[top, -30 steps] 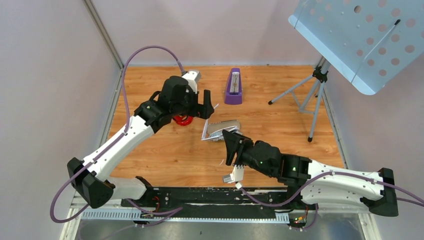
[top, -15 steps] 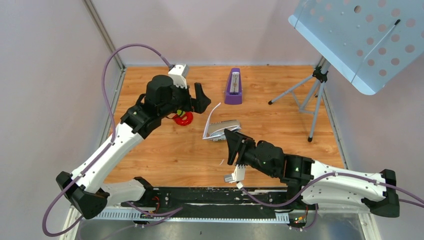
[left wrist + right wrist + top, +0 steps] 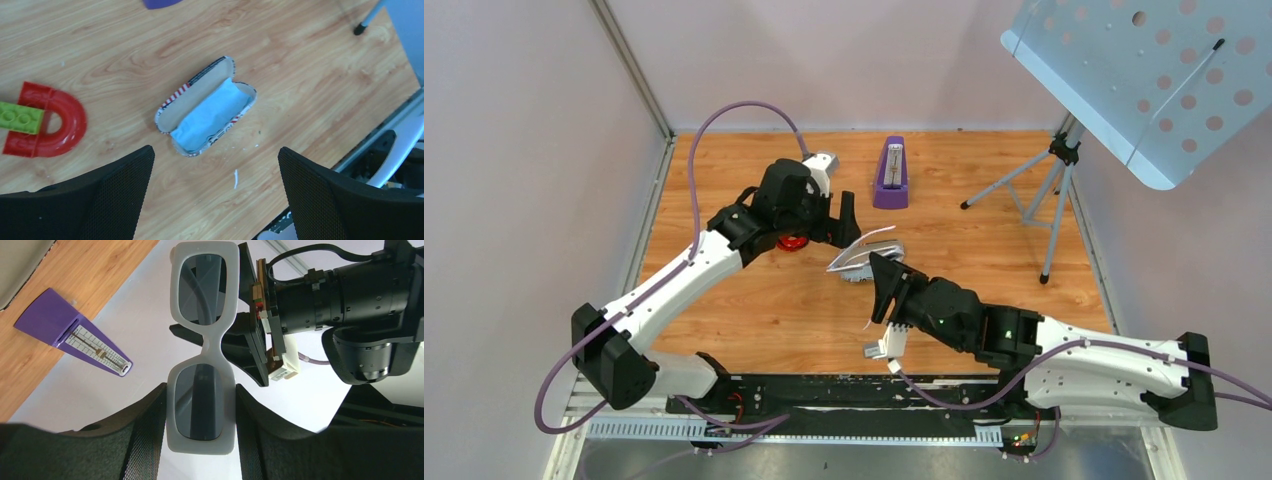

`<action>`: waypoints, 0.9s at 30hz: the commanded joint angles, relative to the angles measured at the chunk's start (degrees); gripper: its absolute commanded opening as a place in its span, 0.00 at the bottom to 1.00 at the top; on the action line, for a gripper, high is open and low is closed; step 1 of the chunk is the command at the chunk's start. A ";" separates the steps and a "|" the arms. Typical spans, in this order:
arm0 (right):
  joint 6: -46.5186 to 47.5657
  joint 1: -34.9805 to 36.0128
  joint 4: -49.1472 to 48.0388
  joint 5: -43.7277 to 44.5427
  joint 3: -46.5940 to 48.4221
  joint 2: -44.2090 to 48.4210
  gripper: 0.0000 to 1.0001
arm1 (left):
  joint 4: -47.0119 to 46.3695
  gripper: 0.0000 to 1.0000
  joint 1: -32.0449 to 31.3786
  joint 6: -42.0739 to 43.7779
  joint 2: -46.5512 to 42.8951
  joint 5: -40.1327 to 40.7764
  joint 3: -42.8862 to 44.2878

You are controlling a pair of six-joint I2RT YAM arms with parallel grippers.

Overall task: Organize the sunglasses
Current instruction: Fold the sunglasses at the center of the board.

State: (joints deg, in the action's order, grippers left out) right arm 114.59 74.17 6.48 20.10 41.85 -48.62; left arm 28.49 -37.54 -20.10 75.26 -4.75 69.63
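Observation:
The sunglasses, white frame with dark lenses, stand upright between my right gripper's fingers; the lower lens is clamped. In the top view my right gripper holds them just above the table's middle, and a thin white arm of the sunglasses sticks out to the left. The stars-and-stripes case lies open on the wood with the light blue cloth inside; in the top view the case is partly hidden by the right gripper. My left gripper is open and empty, above and just left of the case.
A red arch with a green brick lies left of the case. A purple metronome stands at the back centre. A music stand's tripod and tilted perforated plate fill the back right.
My left gripper first pulled back to the left, then swung right to the case again. My right gripper kept hold of the sunglasses, whose white arm now lies flatter.

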 commanded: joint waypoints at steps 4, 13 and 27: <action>-5.68 -0.36 -1.28 5.06 3.61 -3.17 0.18 | -2.02 0.97 -2.19 -0.03 -1.37 -6.76 -0.36; -8.87 -0.86 0.18 6.25 5.11 -4.20 0.17 | -4.39 0.96 -3.58 -1.62 -2.22 -9.97 -1.01; -33.51 -11.16 20.27 -1.46 16.54 -9.74 0.17 | -1.64 1.00 7.96 -1.64 0.14 5.23 4.39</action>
State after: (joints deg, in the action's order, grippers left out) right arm 95.11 68.82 16.60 23.07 50.30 -54.39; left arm 27.16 -33.23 -21.34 73.89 -1.15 72.31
